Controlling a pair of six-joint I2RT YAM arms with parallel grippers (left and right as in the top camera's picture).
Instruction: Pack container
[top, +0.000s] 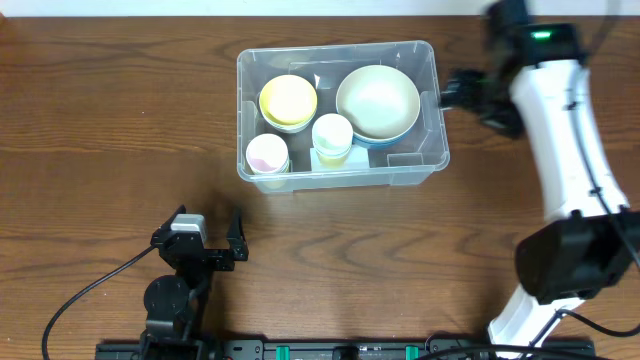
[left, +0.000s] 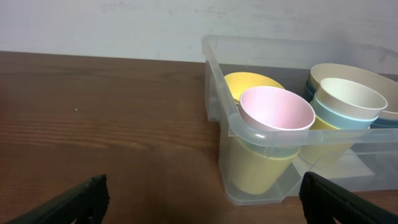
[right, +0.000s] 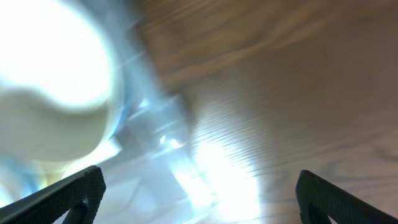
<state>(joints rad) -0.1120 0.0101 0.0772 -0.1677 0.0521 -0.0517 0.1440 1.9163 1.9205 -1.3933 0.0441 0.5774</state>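
Container (top: 340, 50) sits far-centre, bowls (top: 378, 100) and cups (top: 332, 133) inside. Right gripper (top: 448, 92) jaws apart, empty, just beside its right wall. Left gripper (top: 208, 222) apart, well away. I'd retreat straight outward, no wall nudge.

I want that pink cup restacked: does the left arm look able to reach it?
Probably yes: the pink cup stands uncovered in the container corner nearest the open left tool, bare table between.

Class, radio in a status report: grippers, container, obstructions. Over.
Left gripper open, empty, short of container. Right gripper open, empty, beside container's right end. Bowls and cups inside. No obstruction seen.
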